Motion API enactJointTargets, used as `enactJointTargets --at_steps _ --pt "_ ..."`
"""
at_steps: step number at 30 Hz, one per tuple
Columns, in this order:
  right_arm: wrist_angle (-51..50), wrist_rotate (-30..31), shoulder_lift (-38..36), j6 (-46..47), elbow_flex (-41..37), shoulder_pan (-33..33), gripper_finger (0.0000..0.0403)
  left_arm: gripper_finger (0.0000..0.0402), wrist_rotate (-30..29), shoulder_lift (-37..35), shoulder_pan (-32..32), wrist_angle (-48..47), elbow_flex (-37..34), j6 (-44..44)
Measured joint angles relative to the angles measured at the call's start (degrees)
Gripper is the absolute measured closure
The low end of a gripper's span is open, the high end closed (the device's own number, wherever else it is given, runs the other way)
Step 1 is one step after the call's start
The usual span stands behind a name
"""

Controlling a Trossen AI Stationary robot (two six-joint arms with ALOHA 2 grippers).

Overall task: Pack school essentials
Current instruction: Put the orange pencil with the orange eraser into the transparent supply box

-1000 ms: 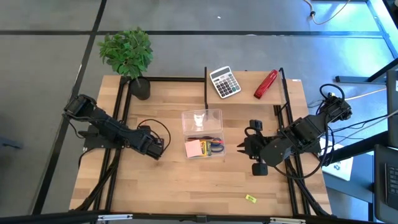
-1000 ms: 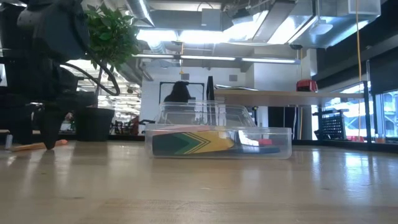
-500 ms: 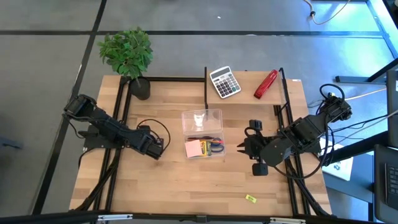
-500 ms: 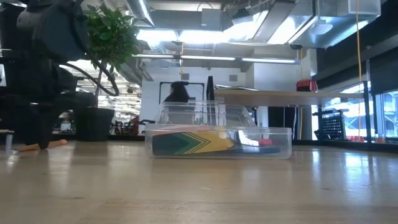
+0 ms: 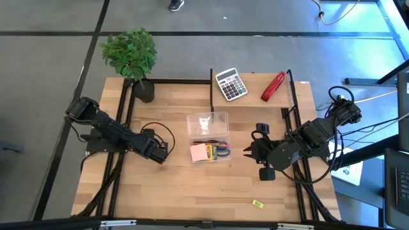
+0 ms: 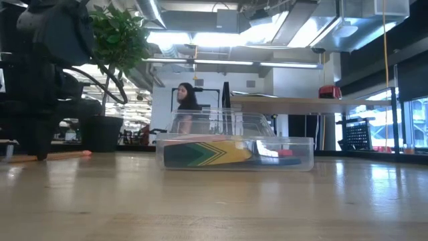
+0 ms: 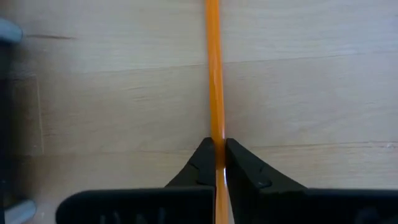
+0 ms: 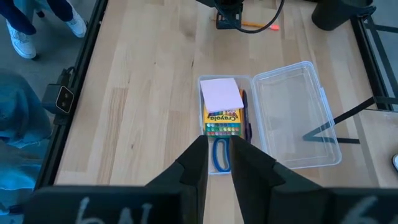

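Packing partly done. The clear plastic box (image 5: 209,152) on the counter (image 5: 192,191) already holds the pink note pad (image 8: 222,94), the crayon box (image 8: 222,121), the blue-handled scissors (image 8: 220,154) and a dark pen (image 8: 245,112); its lid (image 8: 295,112) lies open beside it. Left to pack: an orange pencil (image 7: 214,81) lying left of the box, and a small yellow piece (image 5: 257,204) near the counter's front edge. The left gripper (image 7: 218,163) is down at the counter, jaws pressed together on the pencil, pinching it. The right gripper (image 8: 216,163) hangs above the box end, jaws narrowly parted, holding nothing.
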Motion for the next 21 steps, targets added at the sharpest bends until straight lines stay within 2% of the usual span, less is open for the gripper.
enactJointTargets --at_steps 5,10,21 --pt "-0.01 0.0 0.0 0.02 0.0 0.0 0.0334 0.0394 -0.33 0.0 -0.02 -0.11 0.0 0.09" --pt "-0.01 0.0 0.0 0.17 0.0 0.01 0.0334 0.0398 -3.44 0.11 -0.86 -0.23 -0.15 0.52" --pt "-0.03 0.04 -0.02 0.46 0.0 0.01 0.0334 0.04 -3.65 0.11 -4.54 -0.23 -0.13 2.7"
